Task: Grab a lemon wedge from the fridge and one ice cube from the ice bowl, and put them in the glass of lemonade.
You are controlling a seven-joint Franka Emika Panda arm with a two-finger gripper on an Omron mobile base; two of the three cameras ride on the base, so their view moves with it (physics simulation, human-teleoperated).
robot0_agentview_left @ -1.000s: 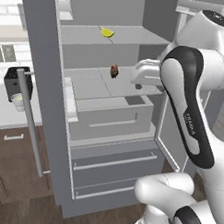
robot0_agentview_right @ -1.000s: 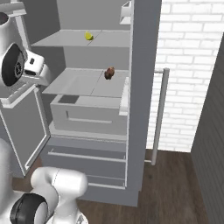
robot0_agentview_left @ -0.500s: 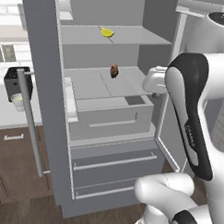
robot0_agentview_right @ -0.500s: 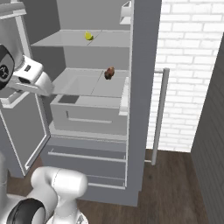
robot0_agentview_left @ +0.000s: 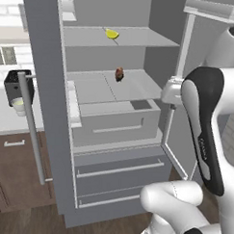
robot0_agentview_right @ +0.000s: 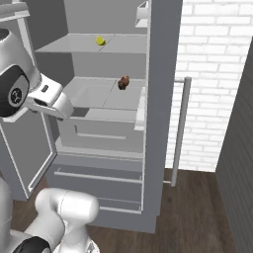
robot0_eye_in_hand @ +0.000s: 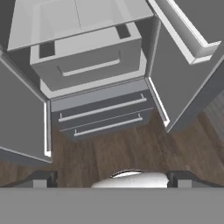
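- lemon wedge (robot0_agentview_left: pixel 111 34) lies on the upper shelf (robot0_agentview_left: pixel 137 39) inside the fridge (robot0_agentview_left: pixel 43 87), toward the left of that shelf in the left base view; in the right base view the same wedge (robot0_agentview_right: pixel 100 40) sits near the middle of the shelf's back half.
- nothing touches the wedge; it rests alone on the shelf, well apart from the arm.
- one shelf lower, a small brown lump (robot0_agentview_left: pixel 119 73) stands near the middle of the shelf, roughly below the wedge.
- below that shelf, a pale drawer (robot0_agentview_left: pixel 116 123) with a horizontal bar; beneath it two darker drawers (robot0_agentview_left: pixel 119 169) with bars.
- both fridge doors stand open; the left door's long handle (robot0_agentview_left: pixel 31 127) shows in the left base view, the right door (robot0_agentview_left: pixel 185 141) swings out beside the arm.
- gripper (robot0_eye_in_hand: pixel 111 179): the two dark finger tips stand far apart at the bottom of the hand view, jaws wide, with nothing between them.
- the hand view looks down on the drawers and the wooden floor (robot0_eye_in_hand: pixel 131 153), hand held in front of the fridge.
- left of the fridge, on the counter (robot0_agentview_left: pixel 8 119), a dark toaster (robot0_agentview_left: pixel 14 85) with a small whitish cup (robot0_agentview_left: pixel 18 105) just in front of it.
- right of the fridge, a white brick wall (robot0_agentview_right: pixel 217 74).
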